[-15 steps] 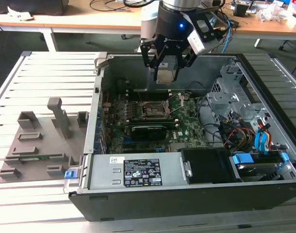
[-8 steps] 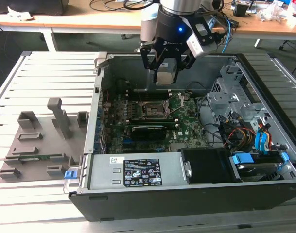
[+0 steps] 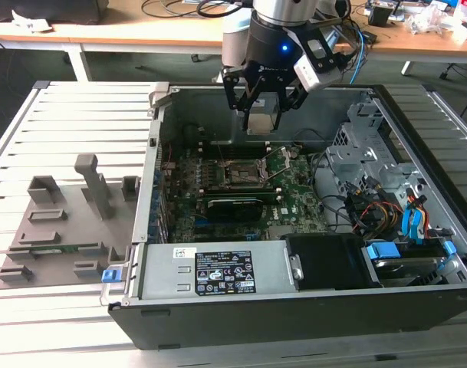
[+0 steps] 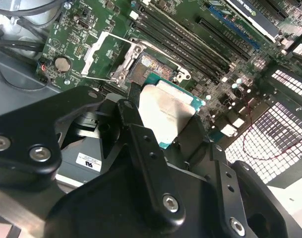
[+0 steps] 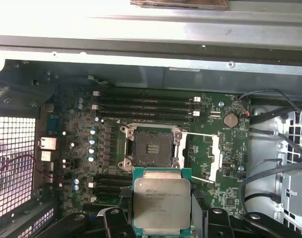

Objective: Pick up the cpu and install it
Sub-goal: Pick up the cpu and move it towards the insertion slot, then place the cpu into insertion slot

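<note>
Arm [image 3: 281, 31] reaching straight down into the open computer case [image 3: 294, 326], hand [image 3: 261, 115] clamped on the cpu [image 5: 162, 208], cpu held flat above the motherboard [image 5: 91, 144], near the open socket [image 5: 147, 148].

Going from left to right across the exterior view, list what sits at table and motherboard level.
Grey holder blocks → case's left wall → motherboard socket → silver drive cage.
</note>
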`<state>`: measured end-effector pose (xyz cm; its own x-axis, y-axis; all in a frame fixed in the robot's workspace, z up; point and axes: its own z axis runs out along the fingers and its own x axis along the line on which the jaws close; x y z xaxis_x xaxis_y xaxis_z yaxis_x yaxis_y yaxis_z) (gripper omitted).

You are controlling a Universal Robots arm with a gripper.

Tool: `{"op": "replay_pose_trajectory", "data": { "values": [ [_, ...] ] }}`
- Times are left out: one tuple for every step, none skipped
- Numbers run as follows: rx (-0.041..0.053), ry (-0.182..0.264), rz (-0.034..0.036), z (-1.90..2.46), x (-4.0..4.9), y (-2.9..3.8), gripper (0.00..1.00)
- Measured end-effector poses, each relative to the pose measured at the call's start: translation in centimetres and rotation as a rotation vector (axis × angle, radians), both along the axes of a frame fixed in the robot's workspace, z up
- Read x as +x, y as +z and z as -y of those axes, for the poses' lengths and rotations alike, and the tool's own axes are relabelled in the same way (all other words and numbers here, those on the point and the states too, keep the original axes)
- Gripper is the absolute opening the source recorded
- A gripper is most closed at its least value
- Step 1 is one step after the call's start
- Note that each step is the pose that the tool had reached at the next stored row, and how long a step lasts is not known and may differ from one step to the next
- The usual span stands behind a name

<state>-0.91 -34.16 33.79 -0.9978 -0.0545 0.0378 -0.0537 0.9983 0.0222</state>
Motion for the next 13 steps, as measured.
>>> {"op": "replay_pose_trajectory", "data": {
  "values": [
    [0.0,0.0,0.0,0.0,0.0,0.0,0.55],
    [0.0,0.0,0.0,0.0,0.01,0.0,0.55],
    [0.0,0.0,0.0,0.0,0.01,0.0,0.55],
    [0.0,0.0,0.0,0.0,0.01,0.0,0.55],
    [0.0,0.0,0.0,0.0,0.01,0.0,0.55],
    [0.0,0.0,0.0,0.0,0.01,0.0,0.55],
    [0.0,0.0,0.0,0.0,0.02,0.0,0.55],
    [0.0,0.0,0.0,0.0,0.02,0.0,0.55],
    [0.0,0.0,0.0,0.0,0.02,0.0,0.55],
    [0.0,0.0,0.0,0.0,0.02,0.0,0.55],
    [0.0,0.0,0.0,0.0,0.03,0.0,0.55],
    [0.0,0.0,0.0001,0.0,0.03,0.0,0.55],
    [0.0,0.0,0.0,0.0,0.03,0.0,0.55]
  ]
}}
